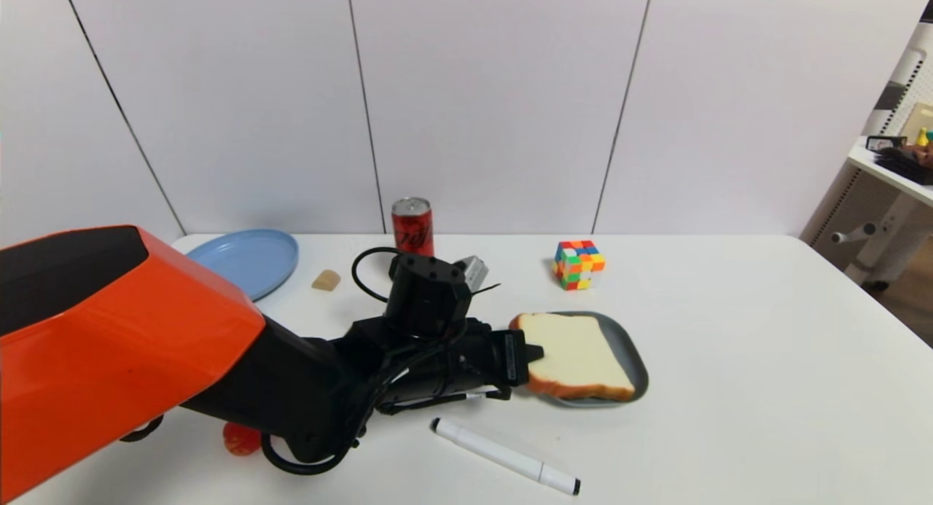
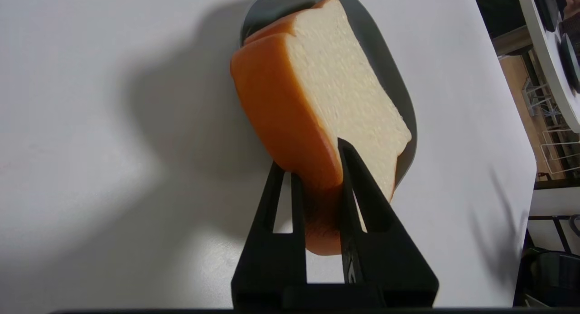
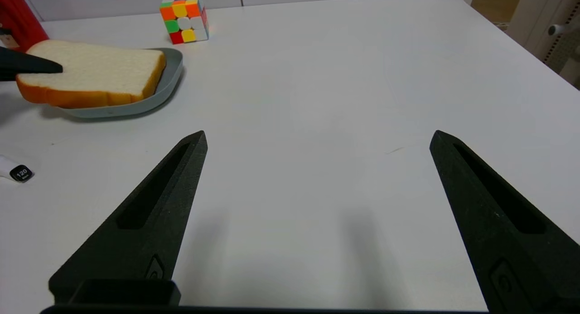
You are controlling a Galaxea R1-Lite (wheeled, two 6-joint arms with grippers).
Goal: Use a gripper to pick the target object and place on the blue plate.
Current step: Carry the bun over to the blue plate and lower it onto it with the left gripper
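Note:
The slice of toast bread (image 1: 576, 352), cream face with orange-brown crust, lies on a grey-blue tray (image 1: 635, 359) in the middle of the table. My left gripper (image 1: 536, 355) is shut on the slice's left end, which overhangs the tray rim. In the left wrist view both black fingers pinch the crust of the bread (image 2: 317, 87), gripper (image 2: 310, 153). The round light-blue plate (image 1: 244, 261) sits at the back left, with nothing on it. My right gripper (image 3: 317, 137) hovers open over bare table, to the right of the bread (image 3: 99, 67).
A red cola can (image 1: 412, 224) stands at the back, behind my left wrist. A colour cube (image 1: 579, 264) sits behind the tray. A white marker (image 1: 503, 456) lies near the front edge. A small tan piece (image 1: 326, 280) rests beside the plate, and a red thing (image 1: 240, 439) under my left arm.

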